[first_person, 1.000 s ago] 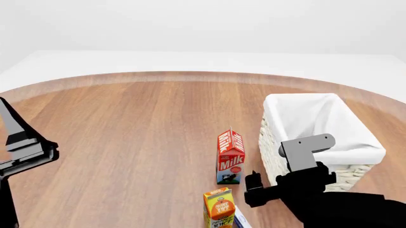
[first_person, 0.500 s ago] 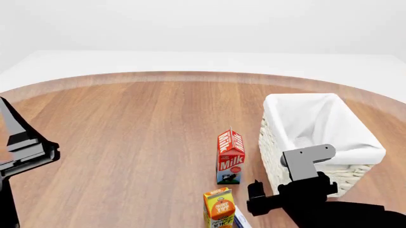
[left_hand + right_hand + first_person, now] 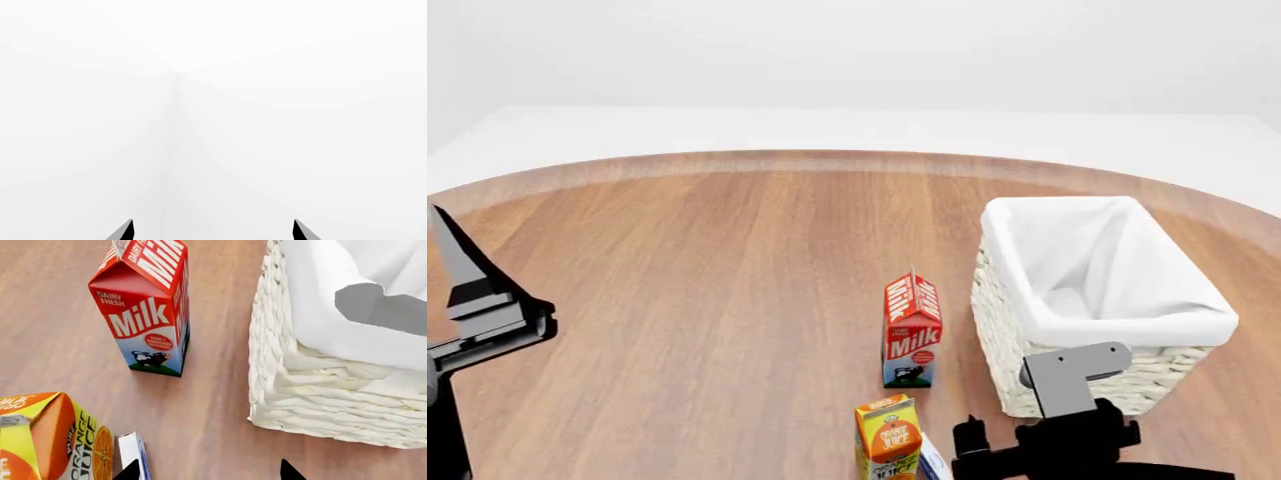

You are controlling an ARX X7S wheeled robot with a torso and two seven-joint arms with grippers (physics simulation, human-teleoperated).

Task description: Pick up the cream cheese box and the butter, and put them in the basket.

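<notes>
Right gripper (image 3: 208,471) at lower centre of the right wrist view: jaws spread apart, holding nothing. Left gripper (image 3: 212,231): jaws apart, empty, facing blank white. Basket (image 3: 1090,345) at right of the head view, beside milk carton (image 3: 912,331). Cream cheese box (image 3: 135,456) just beside orange juice carton (image 3: 50,440), lower left. Butter not visible.

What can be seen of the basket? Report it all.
The basket is squarish, woven of cream-white wicker, with a white cloth liner folded over its rim. It stands upright on the wooden table, right of the milk carton with a gap between them. The visible interior shows only cloth. Nothing grips it; the right pincer hovers near its front corner.
</notes>
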